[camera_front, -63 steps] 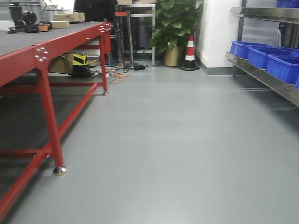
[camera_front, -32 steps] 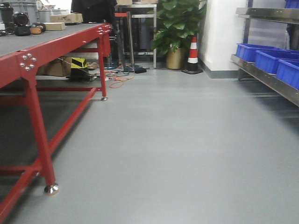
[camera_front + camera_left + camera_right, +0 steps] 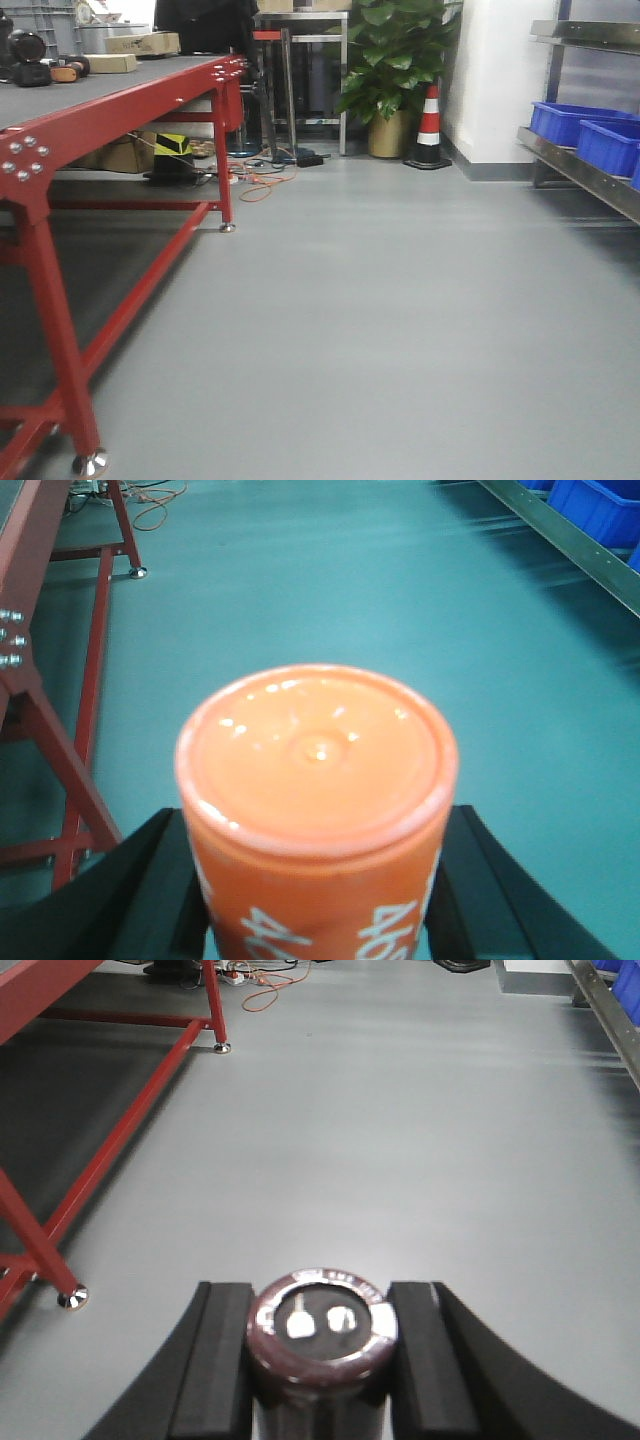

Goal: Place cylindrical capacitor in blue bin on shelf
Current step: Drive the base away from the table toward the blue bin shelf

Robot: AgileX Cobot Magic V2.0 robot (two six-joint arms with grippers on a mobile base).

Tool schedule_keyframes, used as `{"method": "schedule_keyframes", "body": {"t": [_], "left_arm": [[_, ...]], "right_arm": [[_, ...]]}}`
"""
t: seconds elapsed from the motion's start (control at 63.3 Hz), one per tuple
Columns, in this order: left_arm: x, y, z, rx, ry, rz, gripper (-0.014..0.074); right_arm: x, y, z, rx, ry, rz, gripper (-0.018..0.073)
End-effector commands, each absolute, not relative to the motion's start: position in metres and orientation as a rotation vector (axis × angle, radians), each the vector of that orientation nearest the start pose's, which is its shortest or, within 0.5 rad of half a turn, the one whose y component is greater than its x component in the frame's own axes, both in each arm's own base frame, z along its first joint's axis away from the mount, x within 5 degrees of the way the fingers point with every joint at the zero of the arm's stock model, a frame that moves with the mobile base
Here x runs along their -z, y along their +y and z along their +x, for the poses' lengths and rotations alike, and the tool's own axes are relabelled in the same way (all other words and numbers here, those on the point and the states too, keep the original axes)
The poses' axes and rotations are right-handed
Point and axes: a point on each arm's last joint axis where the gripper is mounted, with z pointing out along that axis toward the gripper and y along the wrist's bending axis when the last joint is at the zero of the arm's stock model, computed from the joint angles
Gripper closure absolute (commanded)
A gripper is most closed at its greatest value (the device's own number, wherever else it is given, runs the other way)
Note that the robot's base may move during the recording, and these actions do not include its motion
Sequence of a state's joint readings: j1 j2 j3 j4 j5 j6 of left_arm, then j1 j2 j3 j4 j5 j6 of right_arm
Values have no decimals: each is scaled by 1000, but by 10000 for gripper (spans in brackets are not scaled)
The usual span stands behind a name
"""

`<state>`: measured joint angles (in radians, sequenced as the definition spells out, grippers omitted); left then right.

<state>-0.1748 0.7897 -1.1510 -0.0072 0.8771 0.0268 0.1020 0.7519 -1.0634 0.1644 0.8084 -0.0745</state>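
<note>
My right gripper (image 3: 320, 1305) is shut on a dark maroon cylindrical capacitor (image 3: 322, 1328) with two silver terminals on its top, held upright above the grey floor. My left gripper (image 3: 318, 830) is shut on a big orange cylinder (image 3: 316, 760) with white print, also upright. The stainless steel shelf (image 3: 590, 178) runs along the right wall, with blue bins (image 3: 572, 122) on its lower tier. The shelf rail (image 3: 560, 535) and a blue bin (image 3: 600, 505) also show at the top right of the left wrist view. Neither gripper shows in the front view.
A long red-framed table (image 3: 100, 110) stands on the left, its near leg and foot (image 3: 88, 462) close by. Ahead are a traffic cone (image 3: 429, 125), a potted plant (image 3: 395, 60), floor cables (image 3: 255, 182) and a metal stand (image 3: 300, 40).
The view has advanced along the floor: the table leg has slid down and left, closer, and the shelf and blue bins have shifted right, partly out of frame.
</note>
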Motion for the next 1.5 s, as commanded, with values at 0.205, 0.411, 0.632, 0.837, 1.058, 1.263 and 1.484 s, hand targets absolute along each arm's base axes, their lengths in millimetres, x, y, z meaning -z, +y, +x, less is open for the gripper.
{"method": "schedule_keyframes", "body": {"t": [0.205,0.411,0.632,0.837,1.058,1.263,1.484], "left_arm": [[-444,-23,125,114,1957,190,708],[-444,-23,125,114,1957,190,708],[-444,-23,125,114,1957,190,708],[-444,-23,125,114,1957,190,708],[-444,-23,125,114,1957,190,708],[-444,-23,125,114,1957,190,708],[-444,-23,125,114,1957,190,708]], "right_arm": [[-429,23,123,-202,1937,-137,721],[-429,23,123,-202,1937,-137,721],[-429,23,123,-202,1937,-137,721],[-429,23,123,-202,1937,-137,721],[-429,23,123,-202,1937,-137,721],[-429,23,123,-202,1937,-137,721],[-429,23,123,-202,1937,-137,721]]}}
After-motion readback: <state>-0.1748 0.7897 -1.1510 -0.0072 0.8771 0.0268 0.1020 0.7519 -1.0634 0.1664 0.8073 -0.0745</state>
